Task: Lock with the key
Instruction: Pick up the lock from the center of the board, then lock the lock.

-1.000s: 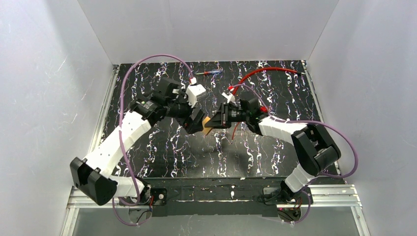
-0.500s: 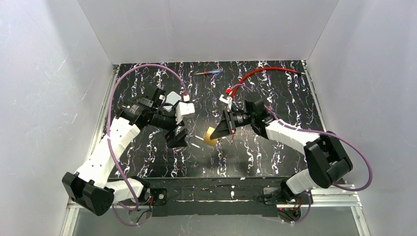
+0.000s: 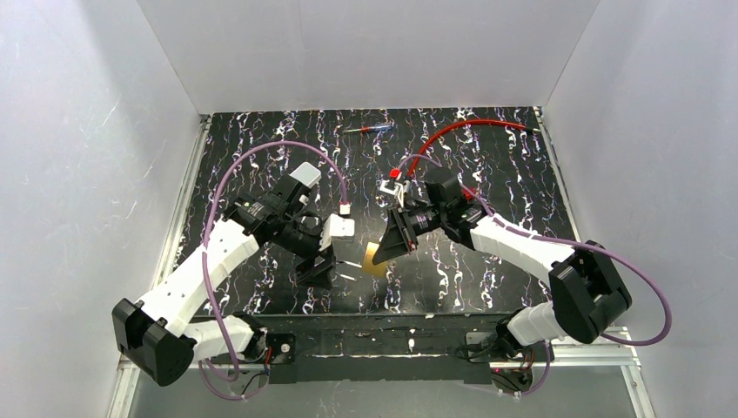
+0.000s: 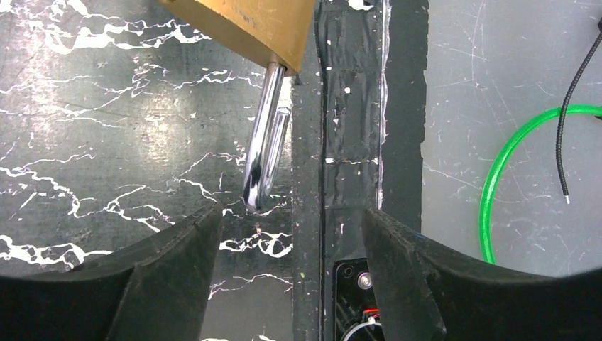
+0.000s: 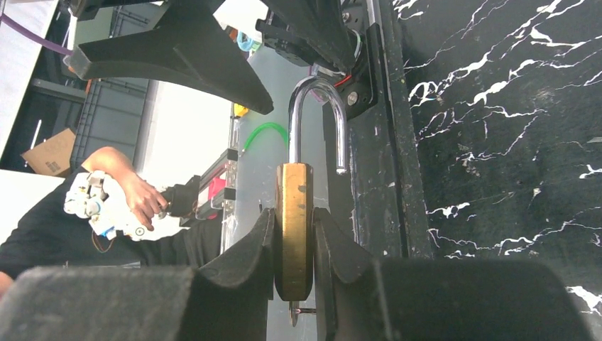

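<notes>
My right gripper (image 5: 294,231) is shut on the flat sides of a brass padlock (image 5: 294,213) and holds it above the table near the front edge. Its silver shackle (image 5: 316,117) is open, with one leg out of the body. A small metal key (image 5: 294,312) sticks out of the padlock's bottom. In the top view the padlock (image 3: 375,256) sits at my right gripper (image 3: 389,247). My left gripper (image 3: 315,266) is open and empty, just left of the lock. In the left wrist view the shackle (image 4: 264,145) hangs beyond the open left gripper (image 4: 291,217), apart from both fingers.
A red cable (image 3: 461,129) and a small blue-and-red tool (image 3: 367,130) lie at the back of the black marbled table (image 3: 487,287). The table's front rail (image 4: 351,128) runs close under the lock. A green cable (image 4: 497,177) lies beyond the edge.
My left gripper has come off the padlock and dropped toward the near left, open. My right gripper has carried the padlock toward the front edge.
</notes>
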